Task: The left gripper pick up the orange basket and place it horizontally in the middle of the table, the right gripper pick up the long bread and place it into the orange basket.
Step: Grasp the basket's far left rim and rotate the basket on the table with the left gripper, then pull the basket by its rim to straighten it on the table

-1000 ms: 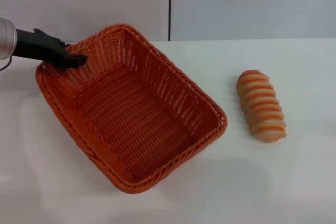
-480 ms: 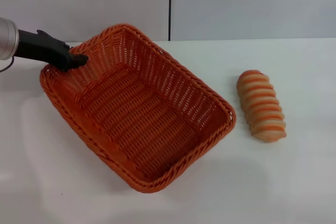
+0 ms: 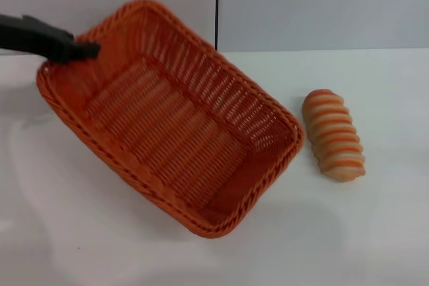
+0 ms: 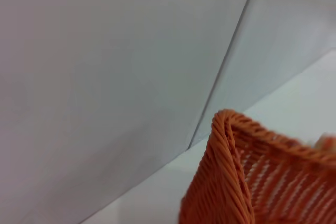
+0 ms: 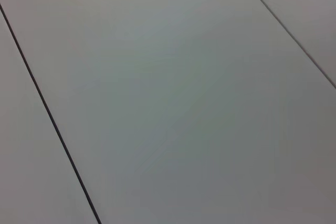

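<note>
Gripping the far-left rim, the left gripper point(image 3: 86, 49) holds the orange basket point(image 3: 167, 118) tilted above the table point(image 3: 375, 232); the long bread point(image 3: 333, 134) lies just beside its right corner.

Left pincer point(image 3: 84, 50) raised (closed)

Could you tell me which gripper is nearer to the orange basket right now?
The left. The left gripper is clamped on the far-left rim of the orange basket, tilting it up. The right gripper is out of every view, so nowhere near it.
</note>
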